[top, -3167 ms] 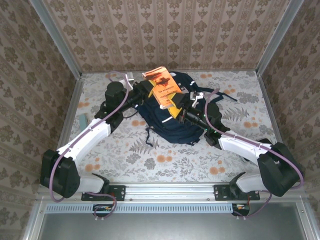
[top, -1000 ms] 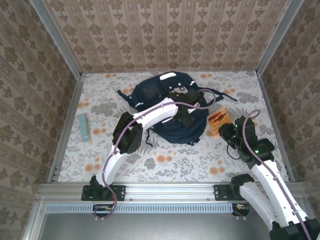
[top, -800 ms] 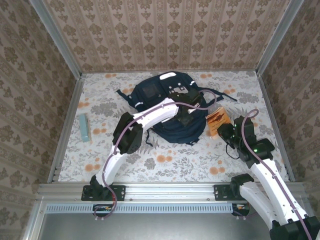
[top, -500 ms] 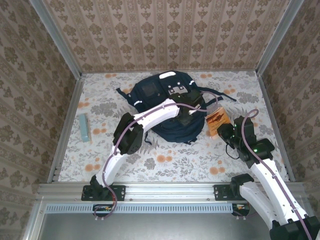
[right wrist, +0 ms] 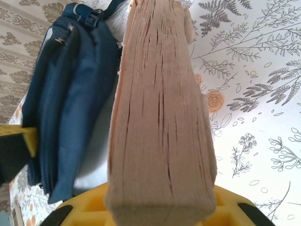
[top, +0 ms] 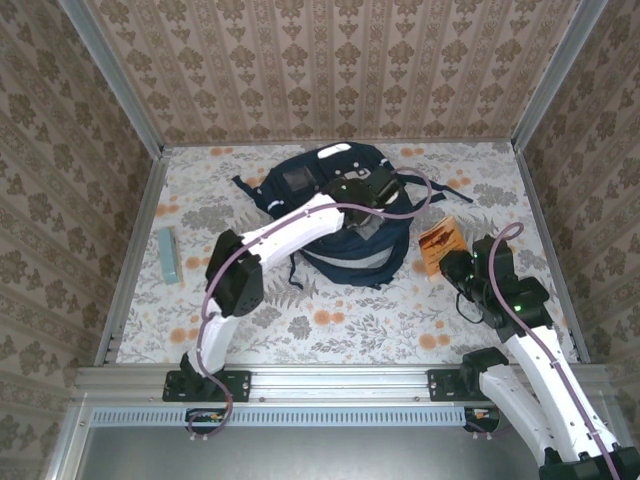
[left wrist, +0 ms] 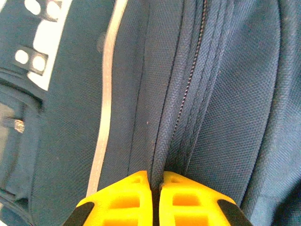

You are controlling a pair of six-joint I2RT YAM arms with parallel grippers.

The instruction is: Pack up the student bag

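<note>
Partly behind book (right wrist: pixel 160 117), right hand (right wrist: pixel 157 201)

No legible text (book (top: pixel 437 244) too blurred).

Backpack (top: pixel 290 180) navy, thin white stripe, white/grey patches; book (top: pixel 440 243) orange cover, cream page edges. Table (top: pixel 330 320) white with grey leaf print and orange flowers, walls (top: pixel 340 70) beige-brown damask stripes, flat case (top: pixel 170 254) teal. Left arm (top: pixel 290 225) and right arm (top: pixel 545 365) white, black joints, purple cables; left gripper (left wrist: pixel 156 200) and right gripper (right wrist: pixel 157 207) yellow with black.
</note>
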